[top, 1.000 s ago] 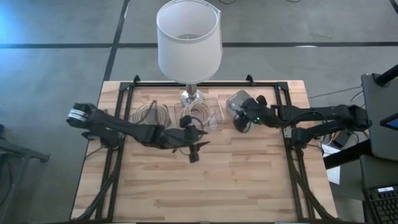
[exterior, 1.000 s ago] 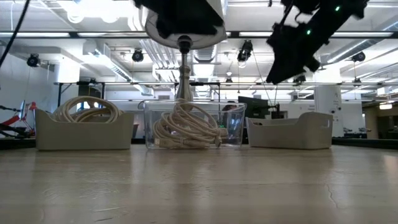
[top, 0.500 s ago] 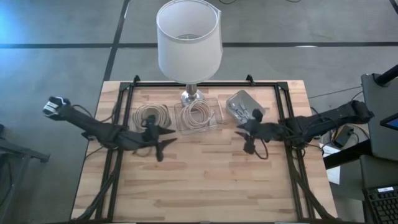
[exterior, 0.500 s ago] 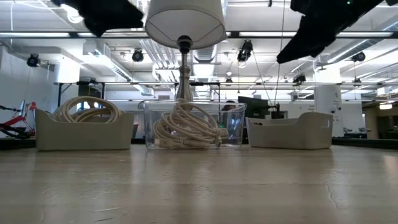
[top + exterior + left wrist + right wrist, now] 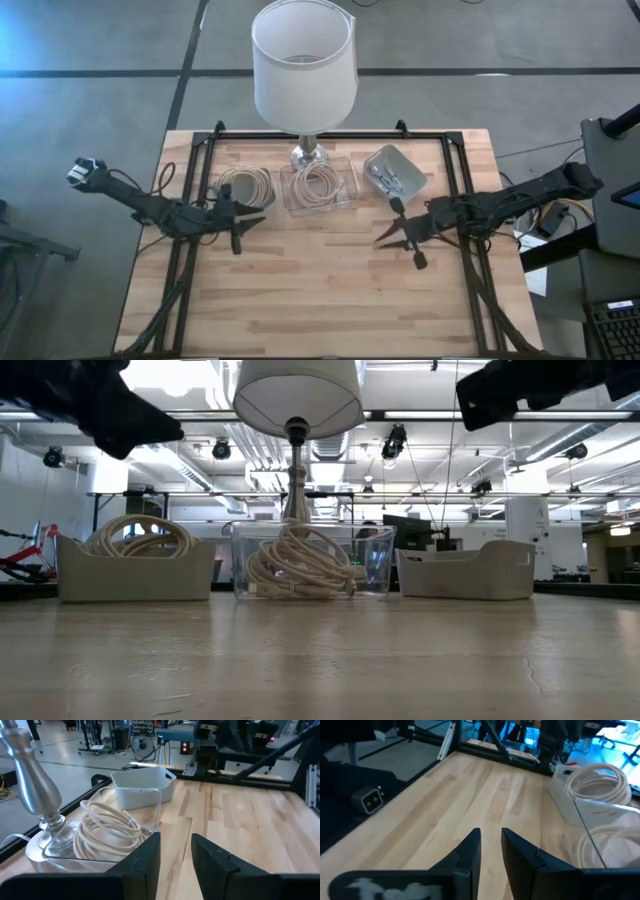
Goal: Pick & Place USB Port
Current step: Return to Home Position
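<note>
The left hand is held above the surface, just in front of the left bin. Its fingers are parted by a narrow gap and nothing is gripped. The right hand is held likewise in front of the gray bin, narrowly parted and empty. No cable is seen loose on the surface.

Behind the hands, three bins are set in a row. A pale coil is held in the left bin, a white coil in the clear bin, and the cables in the gray bin. The lamp stands behind the row.

Placing is judged complete; only the withdrawal of both arms to rest is left.

The number and colour of the cables cannot be made out, and they are hidden by the bin wall in the low view.
</note>
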`<action>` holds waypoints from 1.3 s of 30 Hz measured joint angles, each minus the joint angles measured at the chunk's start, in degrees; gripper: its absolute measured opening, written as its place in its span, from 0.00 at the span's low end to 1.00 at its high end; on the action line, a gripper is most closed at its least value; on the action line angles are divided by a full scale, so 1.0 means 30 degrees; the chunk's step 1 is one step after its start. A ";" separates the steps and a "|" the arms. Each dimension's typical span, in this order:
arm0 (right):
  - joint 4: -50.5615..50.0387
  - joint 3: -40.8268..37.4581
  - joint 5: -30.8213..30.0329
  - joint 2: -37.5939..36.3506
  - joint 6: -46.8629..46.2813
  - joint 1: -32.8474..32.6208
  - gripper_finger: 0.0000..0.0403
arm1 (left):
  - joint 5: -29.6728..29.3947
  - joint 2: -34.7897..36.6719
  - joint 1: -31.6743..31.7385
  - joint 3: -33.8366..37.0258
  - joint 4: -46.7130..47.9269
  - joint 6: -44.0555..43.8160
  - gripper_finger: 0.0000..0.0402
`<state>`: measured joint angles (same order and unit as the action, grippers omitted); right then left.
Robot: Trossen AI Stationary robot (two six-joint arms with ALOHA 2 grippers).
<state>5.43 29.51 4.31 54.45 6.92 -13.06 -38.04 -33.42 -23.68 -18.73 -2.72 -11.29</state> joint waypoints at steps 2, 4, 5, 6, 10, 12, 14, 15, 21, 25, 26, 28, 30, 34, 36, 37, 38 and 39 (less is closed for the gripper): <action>0.0186 -0.0608 0.0023 -0.0450 -0.0033 0.0198 0.17 | -0.0002 0.0369 0.0000 0.0351 -0.0046 0.0256 0.26; 0.0315 -0.1234 0.0044 -0.1006 -0.0456 0.0450 0.16 | -0.0280 0.0716 0.0000 0.0552 -0.0080 0.0589 0.23; 0.0397 -0.1558 0.0036 -0.1334 -0.0736 0.0584 0.15 | -0.0644 0.0880 0.0000 0.0631 -0.0117 0.0774 0.22; 0.0560 -0.1906 0.0031 -0.1657 -0.0996 0.0702 0.15 | -0.1084 0.1046 -0.0004 0.0715 -0.0102 0.0866 0.21; 0.2008 -0.3602 0.0081 -0.3115 -0.1070 0.1073 0.15 | -0.2781 0.1544 0.0007 0.0934 -0.0104 0.1286 0.14; 0.2730 -0.4382 0.0075 -0.3954 -0.1006 0.1239 0.15 | -0.3074 0.1753 0.0007 0.1142 -0.0095 0.1670 0.10; 0.3098 -0.5110 0.0075 -0.4831 -0.1090 0.1371 0.14 | -0.3258 0.1865 0.0007 0.1343 -0.0089 0.1789 0.05; 0.3211 -0.5439 0.0068 -0.5275 -0.1193 0.1459 0.15 | -0.3328 0.1910 0.0005 0.1408 -0.0038 0.1857 0.03; 0.3392 -0.6912 -0.0044 -0.8212 -0.1260 0.1977 0.15 | -0.3511 0.2066 0.0000 0.1788 -0.0080 0.2600 0.02; 0.3406 -0.7617 -0.0597 -0.9847 -0.1255 0.2135 0.15 | -0.4128 0.2406 0.0011 0.2257 -0.0113 0.2523 0.02; 0.3396 -0.7816 -0.0632 -1.0208 -0.1255 0.2135 0.15 | -0.4264 0.2544 0.0007 0.2416 -0.0093 0.2393 0.02; 0.3318 -0.8171 -0.0647 -1.0835 -0.1297 0.2129 0.15 | -0.4379 0.2855 0.0015 0.2789 -0.0102 0.2154 0.01; 0.3331 -0.8472 -0.0709 -1.1388 -0.1299 0.2127 0.15 | -0.4386 0.3192 0.0007 0.3203 -0.0167 0.1856 0.01; 0.3331 -0.9279 -0.1004 -1.2376 -0.1262 0.2127 0.16 | -0.4357 0.3930 0.0000 0.4089 -0.1036 0.1786 0.02; 0.3258 -0.9572 -0.1004 -1.2791 -0.1339 0.2127 0.15 | -0.4223 0.4320 0.0000 0.4464 -0.1334 0.2115 0.03; 0.3241 -0.9658 -0.1004 -1.2949 -0.1395 0.2127 0.15 | -0.4047 0.4495 0.0000 0.4639 -0.1432 0.2241 0.03; 0.3155 -0.9665 -0.1004 -1.3083 -0.1415 0.2127 0.15 | -0.3896 0.4686 0.0000 0.4843 -0.1597 0.2245 0.03; 0.3094 -0.9665 -0.1004 -1.3197 -0.1408 0.2123 0.15 | -0.3550 0.4860 0.0000 0.5064 -0.1852 0.2268 0.03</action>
<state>14.71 0.51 1.30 14.86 2.70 -6.69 -48.69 -18.84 -23.68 -3.54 -8.28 -4.48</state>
